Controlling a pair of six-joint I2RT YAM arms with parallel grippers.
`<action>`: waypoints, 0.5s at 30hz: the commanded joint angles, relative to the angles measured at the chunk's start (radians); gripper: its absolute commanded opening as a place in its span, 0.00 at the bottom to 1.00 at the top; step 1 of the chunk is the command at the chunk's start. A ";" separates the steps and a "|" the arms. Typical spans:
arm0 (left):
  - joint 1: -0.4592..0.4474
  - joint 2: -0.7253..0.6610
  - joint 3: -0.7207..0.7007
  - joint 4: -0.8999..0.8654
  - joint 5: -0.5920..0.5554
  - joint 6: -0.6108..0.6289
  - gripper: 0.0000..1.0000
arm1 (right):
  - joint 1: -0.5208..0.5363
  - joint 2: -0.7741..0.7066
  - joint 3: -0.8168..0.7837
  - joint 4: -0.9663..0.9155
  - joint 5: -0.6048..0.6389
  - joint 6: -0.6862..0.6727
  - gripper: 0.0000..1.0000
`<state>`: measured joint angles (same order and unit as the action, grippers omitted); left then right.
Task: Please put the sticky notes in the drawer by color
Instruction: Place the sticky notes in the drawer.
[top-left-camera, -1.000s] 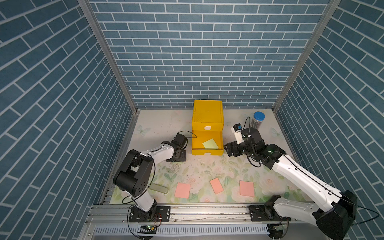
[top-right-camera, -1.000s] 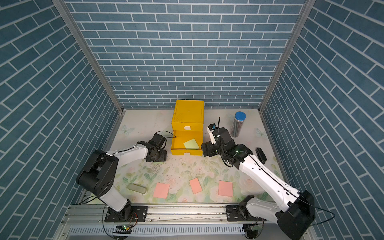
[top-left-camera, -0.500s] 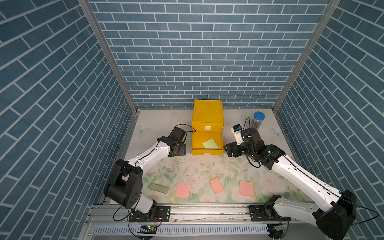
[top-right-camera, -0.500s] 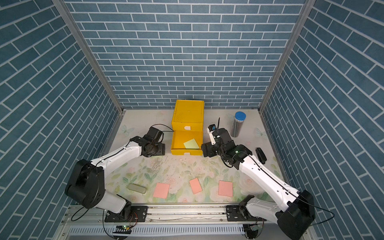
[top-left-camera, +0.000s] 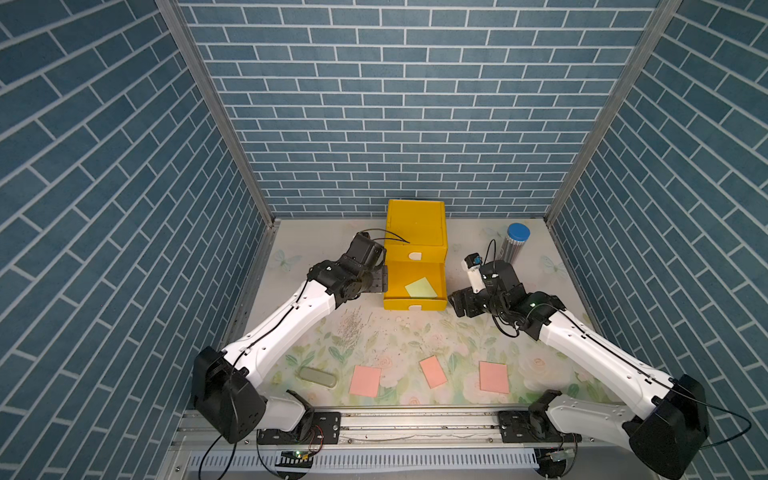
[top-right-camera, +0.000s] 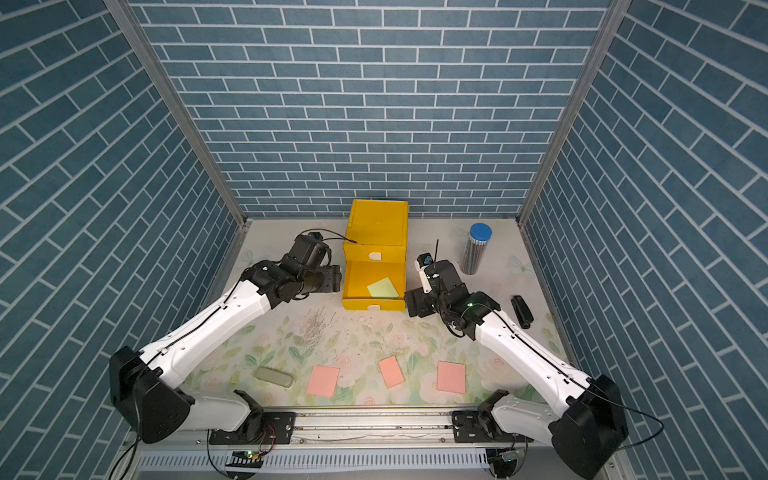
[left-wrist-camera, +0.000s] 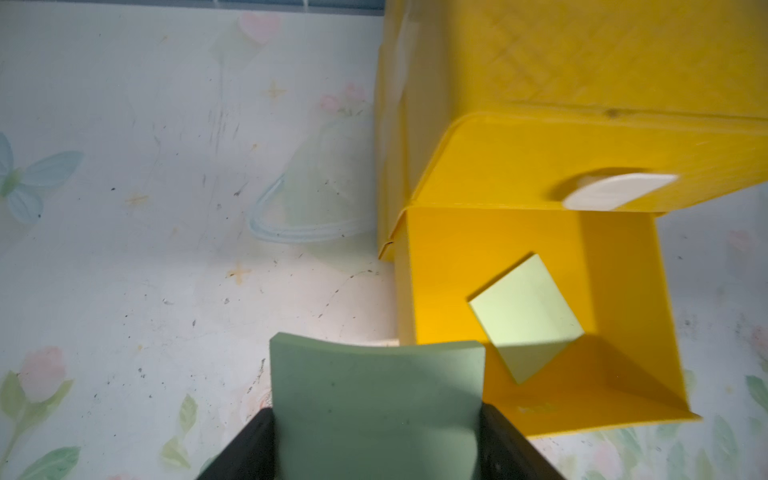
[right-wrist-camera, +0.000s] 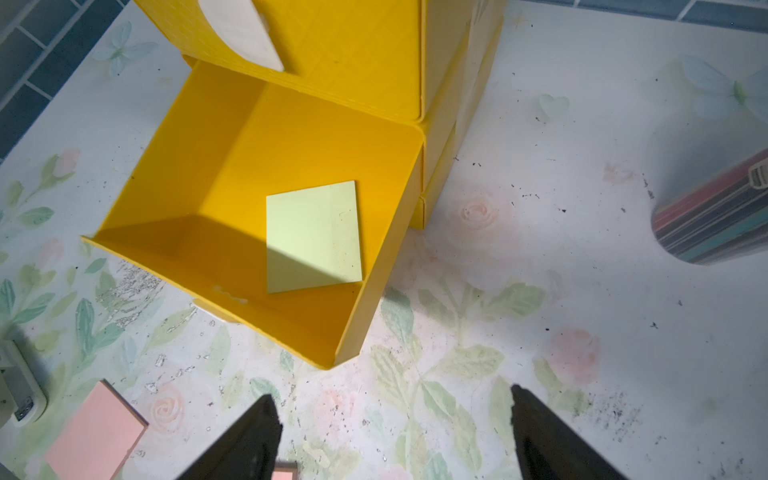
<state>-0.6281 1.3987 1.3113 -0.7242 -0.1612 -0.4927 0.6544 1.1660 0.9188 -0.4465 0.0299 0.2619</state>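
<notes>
Pale green sticky note (left-wrist-camera: 376, 374), bowed between the left gripper's (left-wrist-camera: 376, 415) clamped jaws, hangs at the open drawer's (top-left-camera: 397, 276) 9 o'clock. We judge the next move to be carrying it inward and releasing it beside the green note (top-left-camera: 420, 287) already inside. Right gripper (right-wrist-camera: 392, 395), at 3 o'clock, gapes empty.

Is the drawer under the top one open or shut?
Open. The drawer stands pulled out in front of the cabinet, its inside exposed, with one pale green sticky note lying flat in it.

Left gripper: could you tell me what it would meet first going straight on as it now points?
Likely the table, right beside the open drawer, the held green note touching first; depth is unclear, so it might clip the drawer's side wall.
</notes>
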 joint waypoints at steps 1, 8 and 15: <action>-0.052 0.042 0.063 -0.037 -0.023 -0.010 0.76 | -0.009 0.000 -0.027 0.029 -0.002 -0.002 0.89; -0.097 0.216 0.178 -0.027 0.005 0.012 0.77 | -0.021 -0.042 -0.050 0.027 0.003 0.001 0.88; -0.107 0.328 0.221 0.003 -0.002 0.017 0.77 | -0.036 -0.084 -0.067 0.019 0.000 -0.007 0.87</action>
<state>-0.7280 1.7111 1.4879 -0.7246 -0.1493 -0.4854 0.6262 1.1023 0.8673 -0.4328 0.0303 0.2623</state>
